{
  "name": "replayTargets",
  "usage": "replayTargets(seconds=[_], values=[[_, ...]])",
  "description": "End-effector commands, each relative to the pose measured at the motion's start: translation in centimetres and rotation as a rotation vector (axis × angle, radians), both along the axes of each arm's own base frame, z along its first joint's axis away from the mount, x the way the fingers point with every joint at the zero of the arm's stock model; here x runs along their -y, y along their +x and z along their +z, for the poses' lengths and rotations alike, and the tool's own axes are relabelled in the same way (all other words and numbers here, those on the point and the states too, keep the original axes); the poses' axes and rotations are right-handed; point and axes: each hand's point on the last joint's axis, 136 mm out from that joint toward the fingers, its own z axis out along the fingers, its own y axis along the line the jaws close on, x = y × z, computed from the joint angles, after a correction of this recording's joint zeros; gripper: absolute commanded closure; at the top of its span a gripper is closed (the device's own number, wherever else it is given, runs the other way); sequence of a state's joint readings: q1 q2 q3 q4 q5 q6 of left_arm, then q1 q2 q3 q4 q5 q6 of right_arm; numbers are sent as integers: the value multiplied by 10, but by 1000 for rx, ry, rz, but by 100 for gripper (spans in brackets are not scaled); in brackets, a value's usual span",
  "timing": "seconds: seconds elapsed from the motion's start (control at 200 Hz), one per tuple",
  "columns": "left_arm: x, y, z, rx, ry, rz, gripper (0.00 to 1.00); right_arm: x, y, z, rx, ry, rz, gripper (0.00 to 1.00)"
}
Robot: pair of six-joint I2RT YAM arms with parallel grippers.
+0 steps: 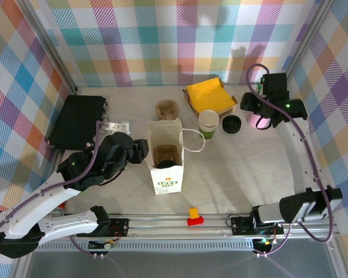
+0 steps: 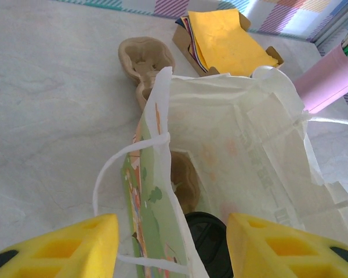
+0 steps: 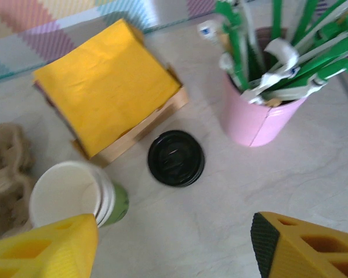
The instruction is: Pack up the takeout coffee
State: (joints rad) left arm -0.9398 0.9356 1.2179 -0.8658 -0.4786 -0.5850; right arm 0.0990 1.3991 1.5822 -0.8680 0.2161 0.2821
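A white paper bag (image 1: pixel 166 174) with green print stands open in the middle of the table. Inside it lies a brown cup carrier (image 2: pixel 185 176), and beside that shows the black lid of the takeout coffee (image 2: pixel 211 243); the bag hides the cup's body. My left gripper (image 1: pixel 141 149) hovers open over the bag's left edge. Its yellow fingers (image 2: pixel 69 246) straddle the bag's wall and handle (image 2: pixel 113 168), gripping nothing. My right gripper (image 1: pixel 257 108) hangs open at the back right, above bare table near a loose black lid (image 3: pixel 176 158).
A stack of open cream-and-green cups (image 1: pixel 209 123) stands right of the bag. Behind it is a tray of yellow napkins (image 1: pixel 209 95). A pink tumbler of green-and-white sticks (image 3: pixel 261 116) stands under my right arm. A second brown carrier (image 1: pixel 167 109) and a black box (image 1: pixel 78 121) sit behind.
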Motion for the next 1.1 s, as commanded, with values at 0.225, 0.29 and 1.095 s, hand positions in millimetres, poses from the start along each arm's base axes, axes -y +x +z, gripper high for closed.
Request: replayTargets(seconds=[0.225, 0.29, 1.095], values=[[-11, -2, 18, 55, 42, -23, 46, 67, 56, 5, 70, 21, -120, 41], [-10, -2, 16, 53, 46, -27, 46, 73, 65, 0, 52, 11, -110, 43], [-5, -3, 0, 30, 61, -54, 44, 95, 121, -49, -147, -93, -24, 49]])
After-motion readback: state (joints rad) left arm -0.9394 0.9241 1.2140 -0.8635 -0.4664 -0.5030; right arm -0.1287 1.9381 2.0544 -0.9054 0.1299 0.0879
